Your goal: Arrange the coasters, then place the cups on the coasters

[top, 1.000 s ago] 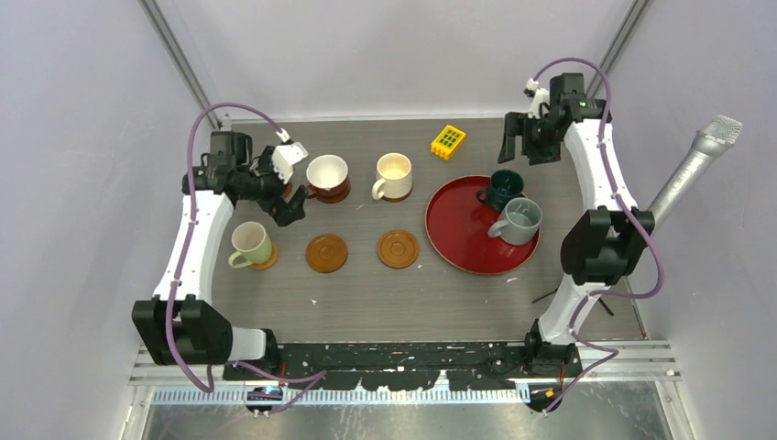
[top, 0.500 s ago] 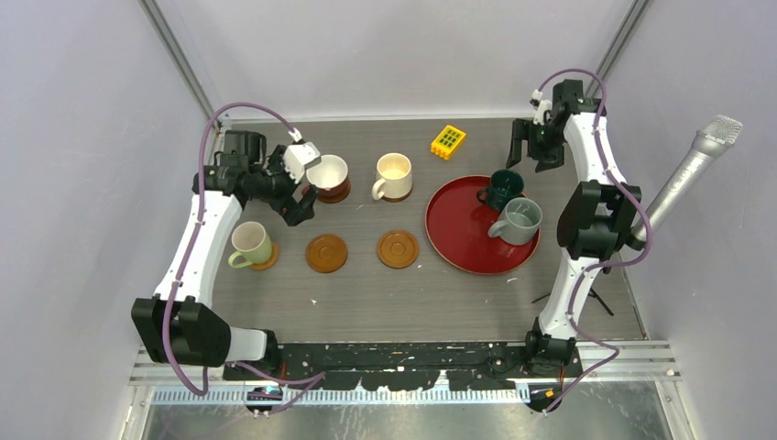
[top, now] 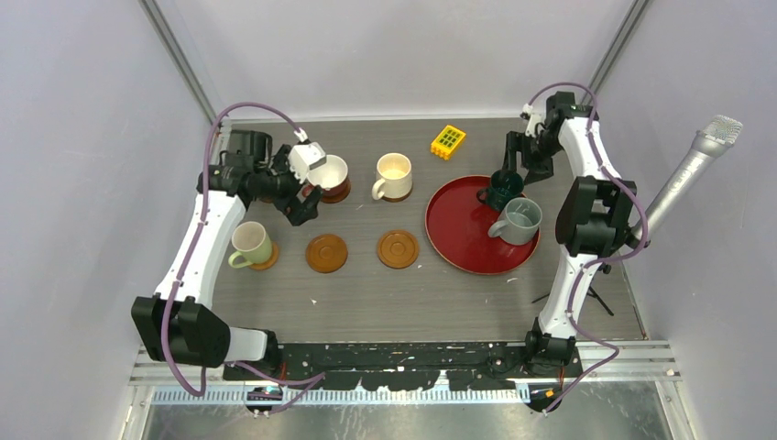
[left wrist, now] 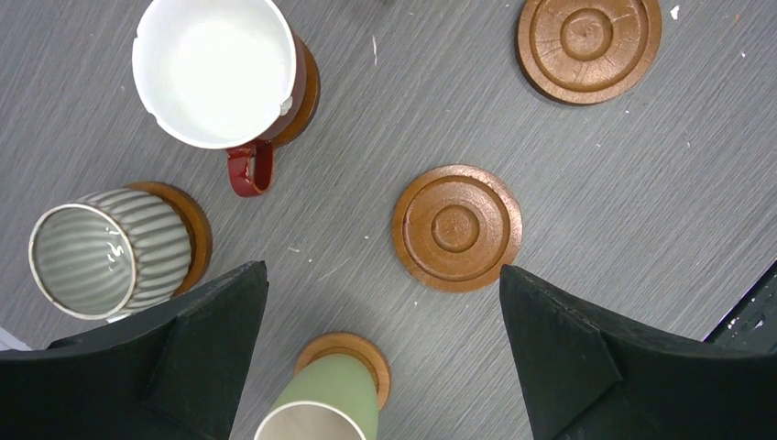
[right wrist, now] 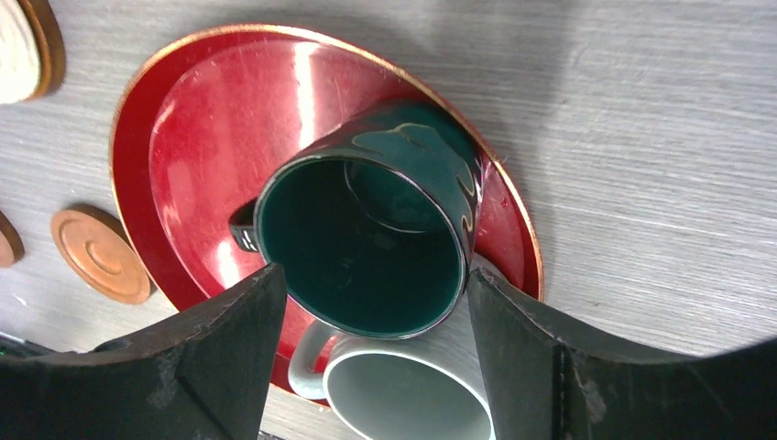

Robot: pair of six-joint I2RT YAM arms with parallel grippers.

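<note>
Right claw (right wrist: 373, 275) now lower, released astride teal cup (right wrist: 421, 147) on red tray (right wrist: 202, 119); left claw (left wrist: 380, 268) released over grey woodgrain table (left wrist: 641, 183).

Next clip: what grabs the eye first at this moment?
The glossy red tray on the right of the table stands out, carrying the dark teal cup and the grey cup. The right gripper is poised over the teal one, jaws open on either side. Next come two empty coasters, one beside the other, mid-table.
</note>
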